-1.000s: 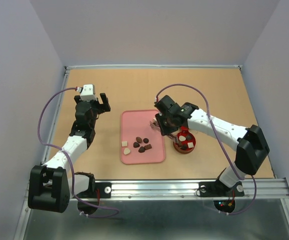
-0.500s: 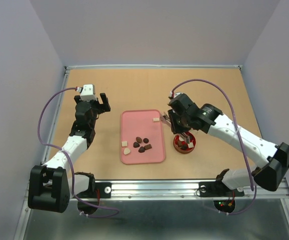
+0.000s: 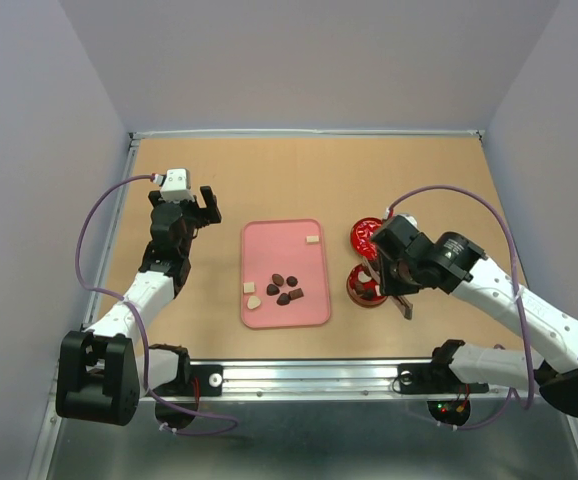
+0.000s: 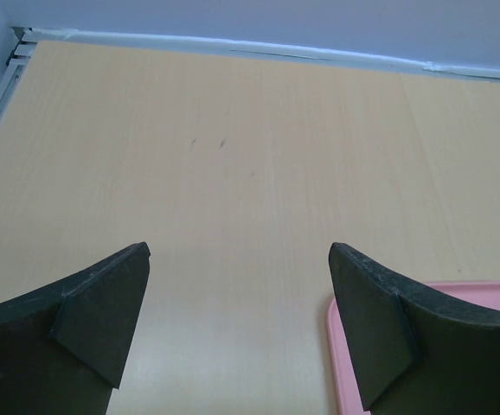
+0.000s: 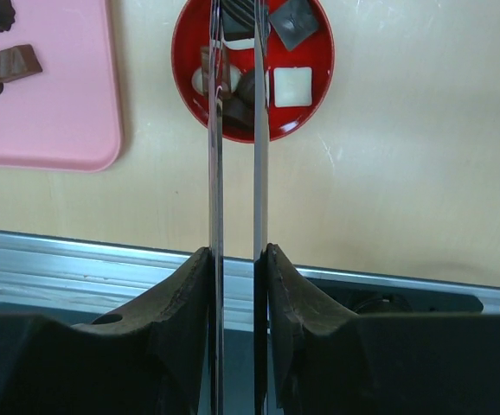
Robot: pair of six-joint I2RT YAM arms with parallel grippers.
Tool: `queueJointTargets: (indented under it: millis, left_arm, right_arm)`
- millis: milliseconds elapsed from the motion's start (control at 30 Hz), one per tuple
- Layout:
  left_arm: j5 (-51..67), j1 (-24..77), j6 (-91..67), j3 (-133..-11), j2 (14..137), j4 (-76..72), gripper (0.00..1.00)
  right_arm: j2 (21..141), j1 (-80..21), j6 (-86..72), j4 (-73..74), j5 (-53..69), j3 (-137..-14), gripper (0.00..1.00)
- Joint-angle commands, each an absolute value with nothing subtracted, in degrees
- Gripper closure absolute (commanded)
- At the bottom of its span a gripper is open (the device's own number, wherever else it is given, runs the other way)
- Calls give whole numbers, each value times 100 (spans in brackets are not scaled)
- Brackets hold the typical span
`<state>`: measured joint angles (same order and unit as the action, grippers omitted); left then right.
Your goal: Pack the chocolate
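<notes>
We see the chocolate point(image 3: 281, 290) partly on the pink tray point(image 3: 279, 245) and partly in the red tin point(image 5: 189, 35). The right end effector point(image 5: 237, 259) pinches tweezers point(image 5: 215, 173) over the tin, while the left end effector point(image 4: 240, 255) stands spread and empty. We judge the pieces light, stiff and smooth (they slip easily), so we would take each gently by its flat sides.

Chocolates point(image 3: 284, 291) are spread on the tray point(image 3: 279, 245) mid-desk point(image 3: 269, 180), with the tin point(image 3: 352, 291) set just right of it and the lid point(image 3: 363, 236) behind the tin.
</notes>
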<state>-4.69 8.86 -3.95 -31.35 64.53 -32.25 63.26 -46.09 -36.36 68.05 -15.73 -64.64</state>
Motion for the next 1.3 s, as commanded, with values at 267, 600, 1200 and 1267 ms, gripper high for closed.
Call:
queueJointTargets:
  millis: [267,600,1200,1267]
  left_arm:
    - [-413,852,-431,-3278,6302,-3392,4]
    - [-431,853,-422,-3278,6319,-3384,4]
    - [-466,853,-404,-3278,6310,-3384,4]
    - [-475,844,-396,-3278,6302,-3375,4]
  right_arm:
    - [6196,-4570,-3929,6979,-1775,-6275,69]
    - [6398,-4562,-3753,6706,-1854,-6258,55]
    - [6547,-4570,-3051,6056,-1249,-6794,51]
    - [6679,-4588,-2919,5820,-1021,-6838,52]
